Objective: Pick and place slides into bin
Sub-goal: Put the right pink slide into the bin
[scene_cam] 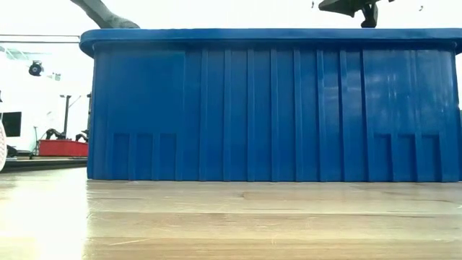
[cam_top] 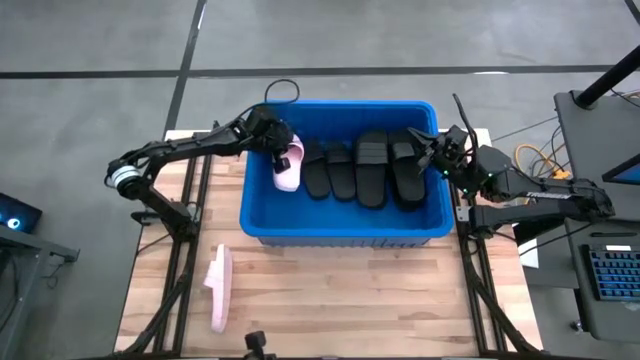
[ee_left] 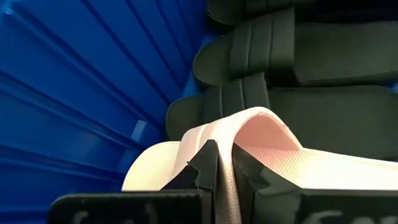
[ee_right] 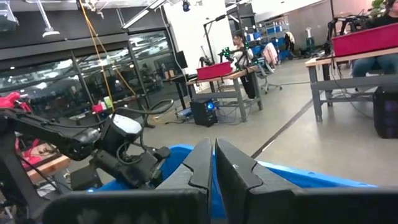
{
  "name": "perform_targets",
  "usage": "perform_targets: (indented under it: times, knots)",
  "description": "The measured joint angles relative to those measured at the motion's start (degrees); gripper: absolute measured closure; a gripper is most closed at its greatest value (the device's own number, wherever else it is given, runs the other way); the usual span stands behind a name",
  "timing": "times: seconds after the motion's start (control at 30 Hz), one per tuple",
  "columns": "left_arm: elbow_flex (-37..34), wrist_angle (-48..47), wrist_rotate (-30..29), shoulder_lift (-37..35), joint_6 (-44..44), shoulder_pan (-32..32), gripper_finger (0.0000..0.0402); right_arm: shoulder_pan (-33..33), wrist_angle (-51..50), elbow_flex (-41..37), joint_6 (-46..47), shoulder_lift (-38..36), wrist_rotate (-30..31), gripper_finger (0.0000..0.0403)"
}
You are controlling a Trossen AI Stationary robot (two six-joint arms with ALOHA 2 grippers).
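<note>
Left arm holding a pink slide inside the bin; a second pink slide waits on the counter.

We find the left gripper over the upper-left corner of the bin, its fingers closed on the strap of a pink slide whose long axis runs top to bottom in the high view, beside the black slides already lying in a row. We judge setting this slide into place in the bin to be the step in hand. The right gripper hovers at the bin's upper-right rim, fingers pressed together and empty. The remaining pink slide lies at lower left on the counter, long axis top to bottom, nearer the left arm.
</note>
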Motion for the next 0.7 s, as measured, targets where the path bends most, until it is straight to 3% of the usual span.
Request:
perform_targets:
  times: [0.43, 0.7]
  knots:
    - [-8.17, 4.54, -5.54, 0.31, -1.42, 0.11, 0.0400, 0.00, 0.01, 0.00, -1.47, -0.02, -0.09, 0.0390]
    - [-5.65, 3.18, -7.32, -2.07, 1.24, -0.86, 0.0400, 0.00, 0.01, 0.00, -1.59, -0.04, -0.11, 0.0390]
